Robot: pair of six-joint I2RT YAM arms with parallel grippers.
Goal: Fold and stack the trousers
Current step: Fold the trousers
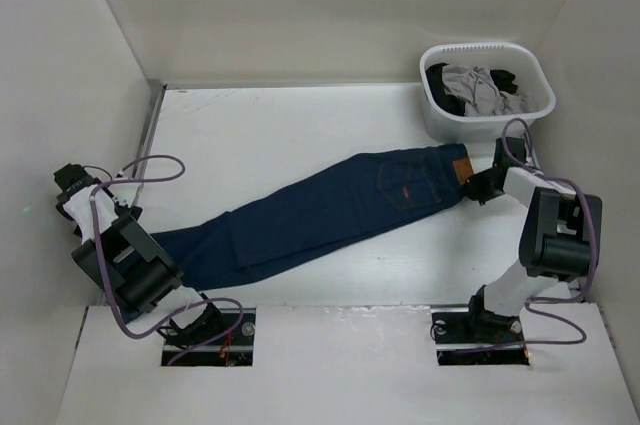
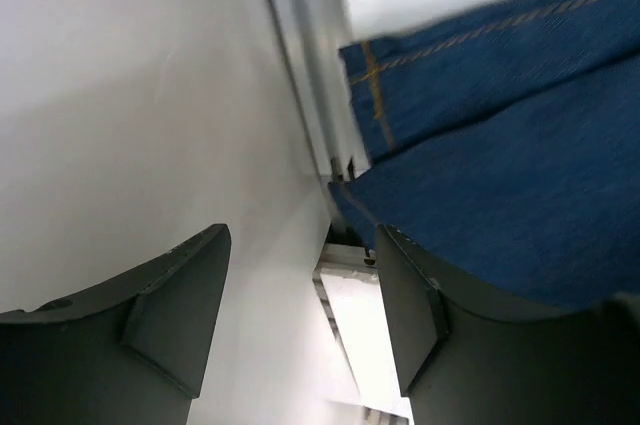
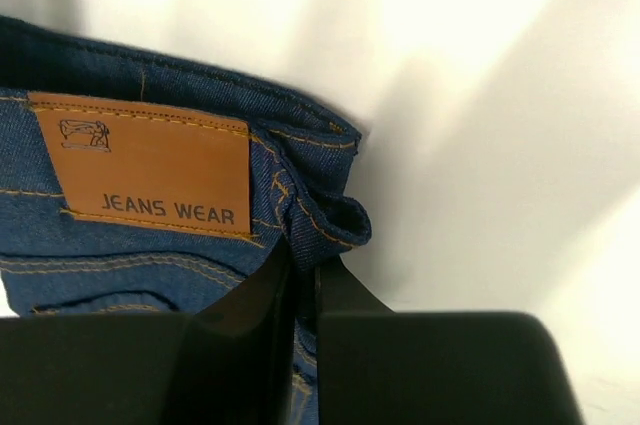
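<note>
**Taking both ends before the fold**

Your right gripper [image 3: 305,275] pinches the waistband of the dark navy-blue denim trousers [image 1: 330,210], which lie diagonally across frame centre. Your left gripper [image 2: 302,245] is open at the hem, lower left; I think it must close next.

The left arm [image 1: 130,265] reaches to the bench's left edge, the left claw [image 2: 302,240] with fingers apart. The right arm [image 1: 555,230] bends forward near the right edge, the right claw [image 3: 305,267] pinched on the trousers [image 3: 150,270].
</note>
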